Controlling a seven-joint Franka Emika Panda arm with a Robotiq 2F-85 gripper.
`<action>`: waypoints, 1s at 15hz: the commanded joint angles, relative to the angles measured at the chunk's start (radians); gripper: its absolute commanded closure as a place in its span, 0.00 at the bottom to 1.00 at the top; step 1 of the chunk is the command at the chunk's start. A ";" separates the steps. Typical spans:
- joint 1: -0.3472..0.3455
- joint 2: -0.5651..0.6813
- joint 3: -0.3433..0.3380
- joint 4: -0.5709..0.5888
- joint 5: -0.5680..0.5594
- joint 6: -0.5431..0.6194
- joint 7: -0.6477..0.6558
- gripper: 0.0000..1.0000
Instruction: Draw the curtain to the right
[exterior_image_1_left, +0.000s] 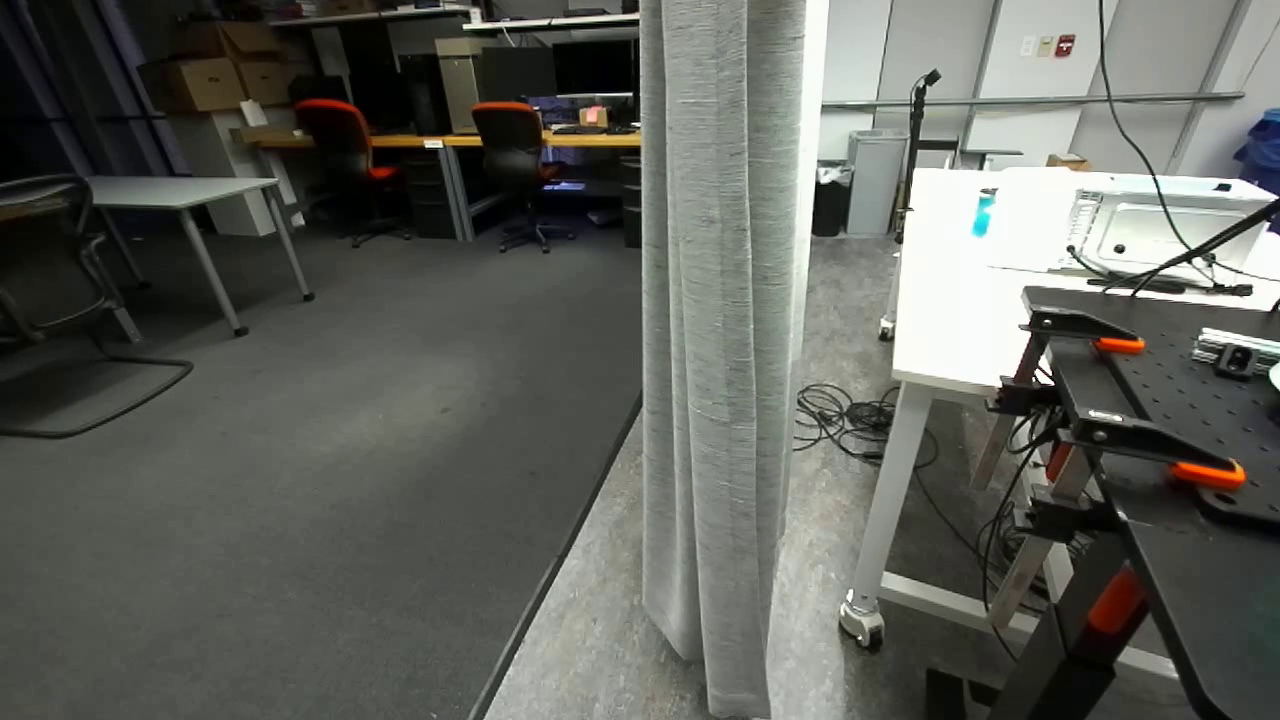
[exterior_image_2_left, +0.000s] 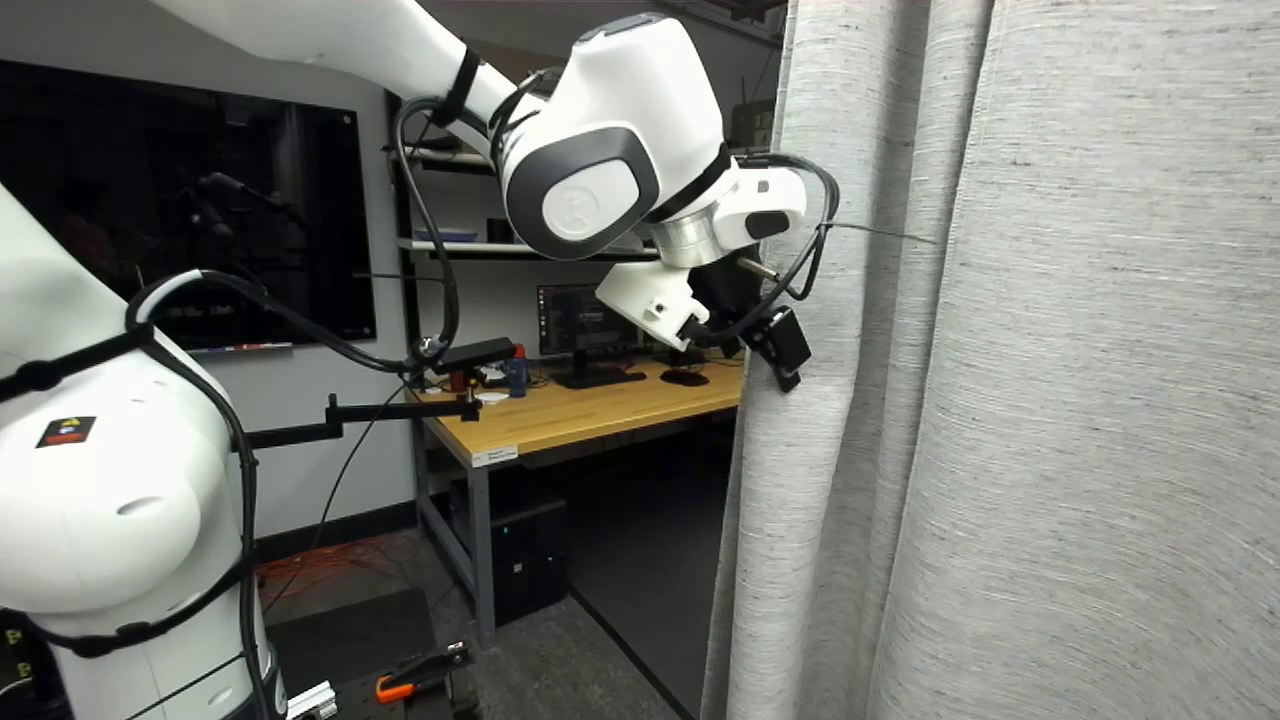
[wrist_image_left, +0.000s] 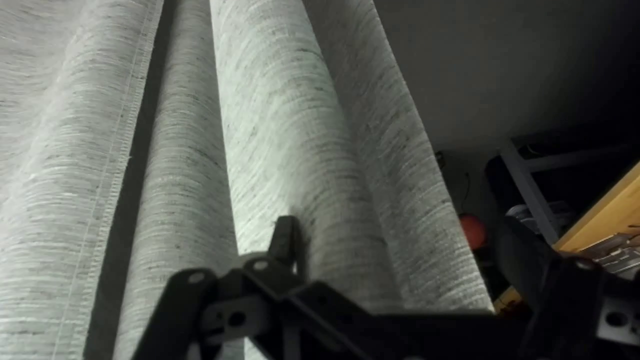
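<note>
Apparently, only the reach is done: the tool (wrist_image_left: 400, 237) is up at the curtain (exterior_image_2_left: 1080, 380), on the edge nearest the arm (exterior_image_2_left: 620, 90). Its jaws stand well spread — in the wrist view one finger (wrist_image_left: 284, 240) lies against or just beside the curtain's face, the other sits past the curtain's edge, and loose folds fill part of the gap. Nothing looks pinched, so the grip that the pull needs is not yet made. The curtain itself hangs nearly to the floor (exterior_image_1_left: 580, 640) in upright folds; in an exterior view a white counter (exterior_image_1_left: 950, 310) stands on one side of it and dark carpet (exterior_image_1_left: 380, 450) on the opposite side. A wood-topped counter (exterior_image_2_left: 600, 410) is partly hidden behind the curtain's edge.

What's left, I judge, is the main part: pinch the edge fold, pull the cloth to the right, then let go. No stretched or dragged fabric hints at a pull. Whether the curtain already hangs where it should I can't settle — nothing marks the end of its travel.
</note>
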 joint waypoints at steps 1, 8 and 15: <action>-0.021 -0.089 0.052 -0.041 -0.064 0.041 0.036 0.00; -0.043 -0.213 0.094 -0.032 -0.149 0.171 0.080 0.00; -0.044 -0.287 0.118 -0.001 -0.212 0.245 0.091 0.00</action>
